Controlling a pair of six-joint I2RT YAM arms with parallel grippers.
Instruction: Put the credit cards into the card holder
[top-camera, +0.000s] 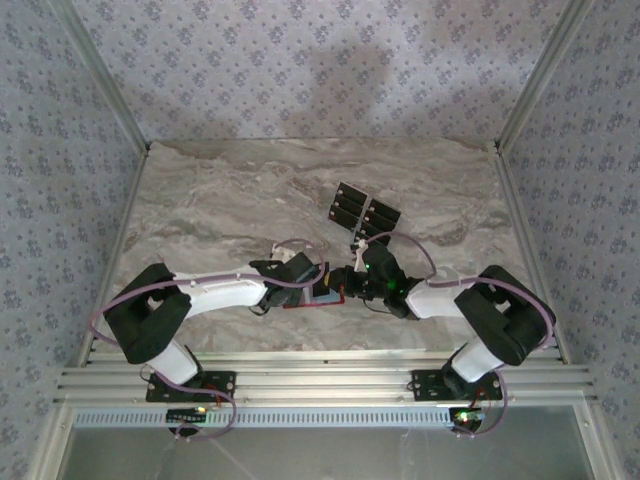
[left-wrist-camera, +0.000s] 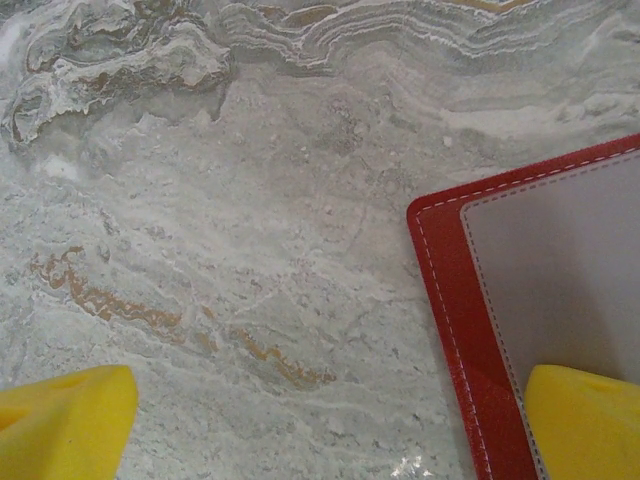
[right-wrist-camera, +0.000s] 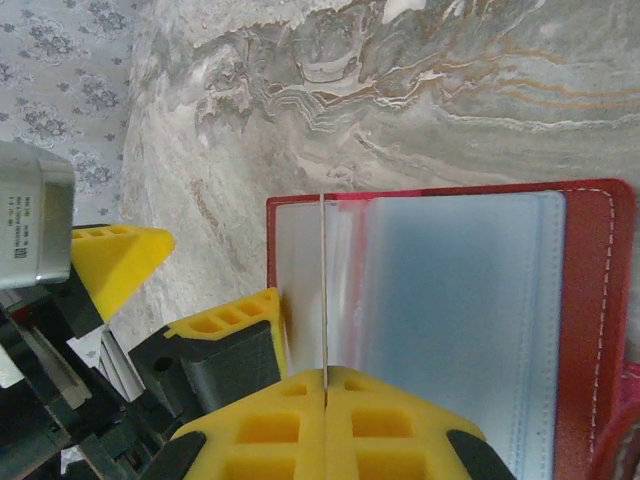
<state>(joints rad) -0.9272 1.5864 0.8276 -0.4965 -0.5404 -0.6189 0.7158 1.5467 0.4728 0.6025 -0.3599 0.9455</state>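
Note:
The card holder, a red wallet, lies open on the marble with its pale grey-blue inside facing up. My right gripper is shut on a thin pale leaf, seen edge-on, that stands up from the holder's inside. I cannot tell whether this is a pocket flap or a card. My left gripper is open at the holder's corner; one yellow fingertip rests on the grey lining, the other is over bare table. A black rack with two columns of compartments stands behind the right gripper.
The marble table top is walled by patterned panels on three sides. Both arms meet near the table's middle front, the left gripper and right gripper close together over the holder.

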